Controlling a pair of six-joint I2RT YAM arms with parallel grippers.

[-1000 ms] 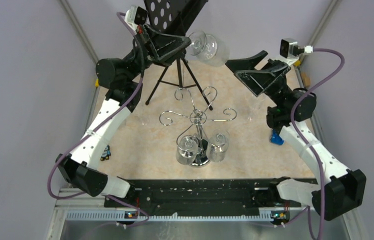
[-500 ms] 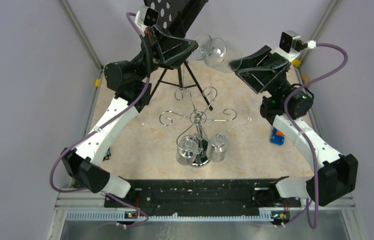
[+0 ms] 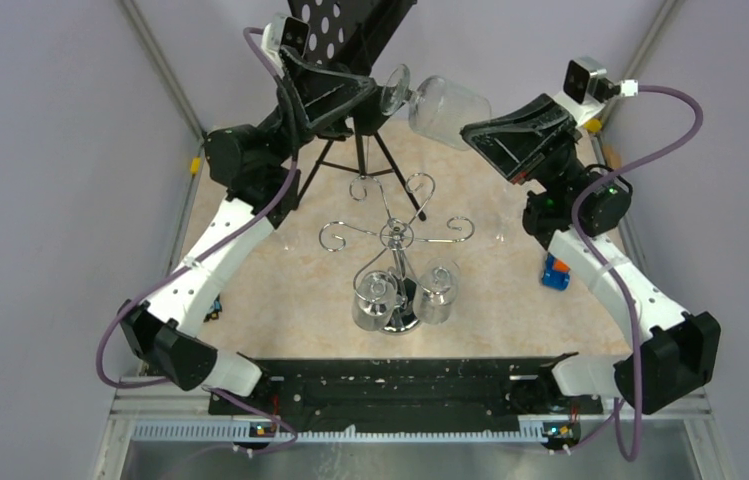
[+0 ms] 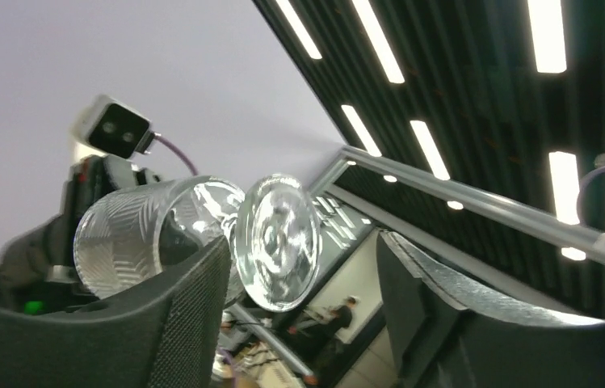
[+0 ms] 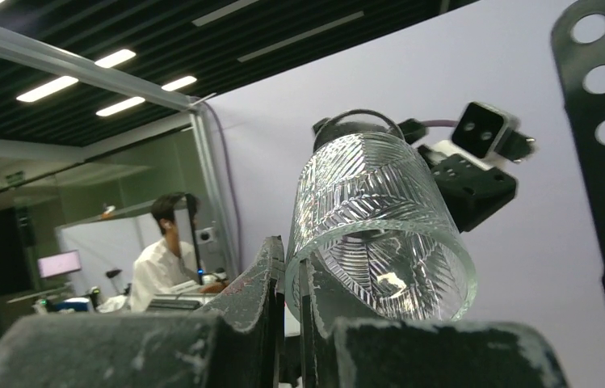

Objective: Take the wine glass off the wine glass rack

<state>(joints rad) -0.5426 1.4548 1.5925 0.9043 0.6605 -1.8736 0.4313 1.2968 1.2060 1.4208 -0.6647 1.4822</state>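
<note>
Raised wine glass (image 3: 440, 105), clear of the wine glass rack (image 3: 395, 240), above the table's (image 3: 510, 290) far edge.
The right gripper (image 3: 472, 130) clamps its rim (wall pinched); left gripper (image 3: 374, 95) spread beside the foot.

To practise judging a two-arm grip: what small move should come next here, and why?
Probably the left gripper should draw back off the wine glass: its fingers stand open around the foot, while the right gripper is shut on the bowl's rim, holding the glass in the air away from the wine glass rack.
</note>
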